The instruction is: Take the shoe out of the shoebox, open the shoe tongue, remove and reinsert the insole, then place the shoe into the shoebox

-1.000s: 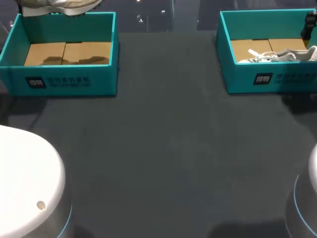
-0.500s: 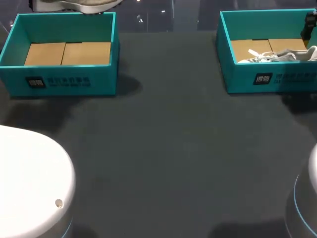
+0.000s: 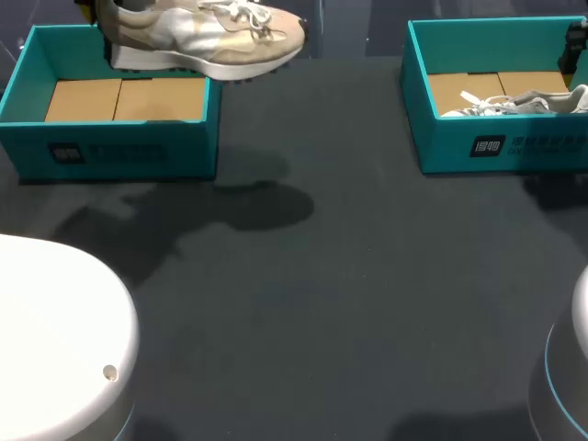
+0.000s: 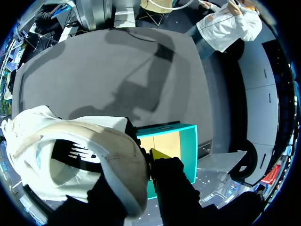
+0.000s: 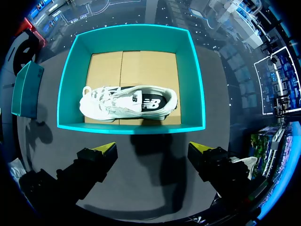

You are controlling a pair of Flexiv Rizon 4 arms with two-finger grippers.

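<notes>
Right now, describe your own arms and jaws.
Left arm: smooth white rounded shell with a small round stud and a blue-lit ring lower down. Right arm: pale shell, same blue ring. The jaws are blocky black with bright yellow tips; only one left tip shows.

Two teal shoeboxes: left shoebox (image 3: 119,152), right shoebox (image 3: 501,147). Two shoes: beige shoe (image 3: 207,37) aloft above the left, white shoe (image 3: 514,104) lying inside the right.

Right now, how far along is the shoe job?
Done: the beige shoe is out of the left shoebox, whose cardboard floor shows bare. In hand: the left gripper holds it in the air, fingers shut on its heel end. Left: opening the tongue, insole out and in, reboxing. The right gripper hangs open over the right shoebox, white shoe inside.
</notes>
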